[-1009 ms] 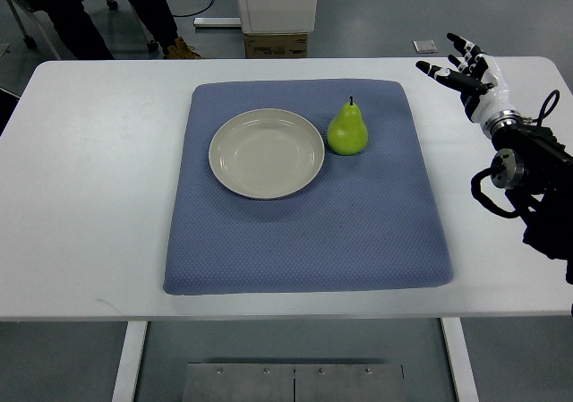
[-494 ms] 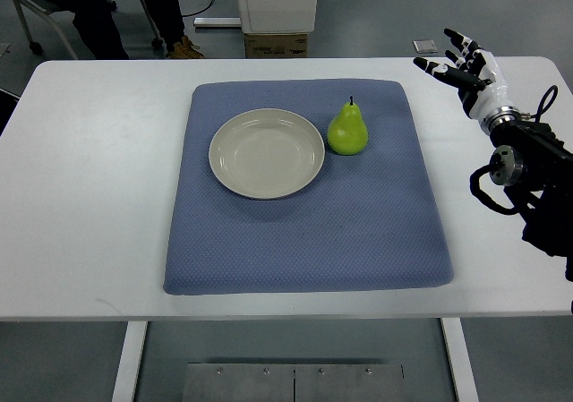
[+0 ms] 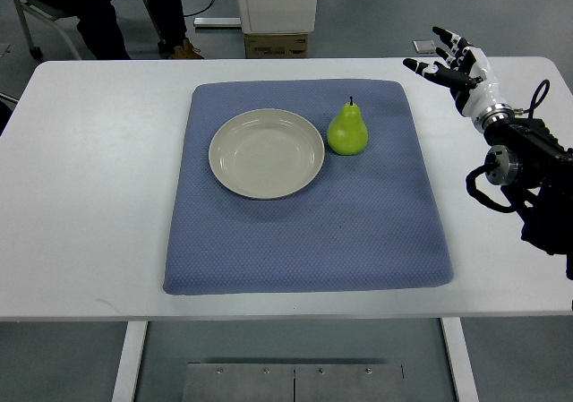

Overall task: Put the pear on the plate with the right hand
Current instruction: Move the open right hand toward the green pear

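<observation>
Though empty, robot hand (image 3: 457,71) splayed.

The right robot hand (image 3: 458,69) is white with black fingertips; behind it, at four o'clock, sit a silver wrist ring, black arm housing and looped black cables.

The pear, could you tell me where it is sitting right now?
The pear stands upright on the blue mat, just right of the plate and well left of the open right hand.

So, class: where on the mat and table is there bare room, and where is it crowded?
Bare: mat in front of plate and pear; table left of the mat. Crowded: pear nearly touches the plate's right rim; right hand hovers over the far right corner.
</observation>
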Controlling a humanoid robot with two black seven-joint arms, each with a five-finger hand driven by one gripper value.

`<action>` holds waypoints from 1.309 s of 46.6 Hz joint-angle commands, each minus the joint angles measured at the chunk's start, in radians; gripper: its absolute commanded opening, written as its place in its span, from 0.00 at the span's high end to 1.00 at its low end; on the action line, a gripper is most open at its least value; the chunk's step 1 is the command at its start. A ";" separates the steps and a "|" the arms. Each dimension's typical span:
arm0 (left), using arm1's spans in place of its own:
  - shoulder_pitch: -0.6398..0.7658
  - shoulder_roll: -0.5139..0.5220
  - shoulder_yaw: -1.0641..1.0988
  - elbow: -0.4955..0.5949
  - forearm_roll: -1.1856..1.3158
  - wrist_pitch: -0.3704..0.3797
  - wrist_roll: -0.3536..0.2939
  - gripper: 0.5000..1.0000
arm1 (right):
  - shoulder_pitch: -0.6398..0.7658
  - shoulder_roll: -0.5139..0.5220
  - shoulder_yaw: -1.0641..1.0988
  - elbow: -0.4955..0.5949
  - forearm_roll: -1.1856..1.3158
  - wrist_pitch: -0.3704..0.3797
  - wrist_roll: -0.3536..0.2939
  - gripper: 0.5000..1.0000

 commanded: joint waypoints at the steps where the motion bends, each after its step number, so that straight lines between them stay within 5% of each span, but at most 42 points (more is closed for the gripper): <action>1: 0.000 0.000 0.000 0.000 0.001 0.000 0.000 0.00 | 0.007 0.002 -0.026 0.017 -0.019 0.000 0.019 0.00; 39: 0.000 0.000 0.000 0.000 0.000 0.000 0.000 0.00 | 0.056 0.121 -0.330 0.041 -0.183 -0.014 0.184 0.00; 61: 0.000 0.000 0.000 0.000 0.000 0.000 0.000 0.00 | 0.027 0.132 -0.342 -0.031 -0.182 -0.042 0.187 0.02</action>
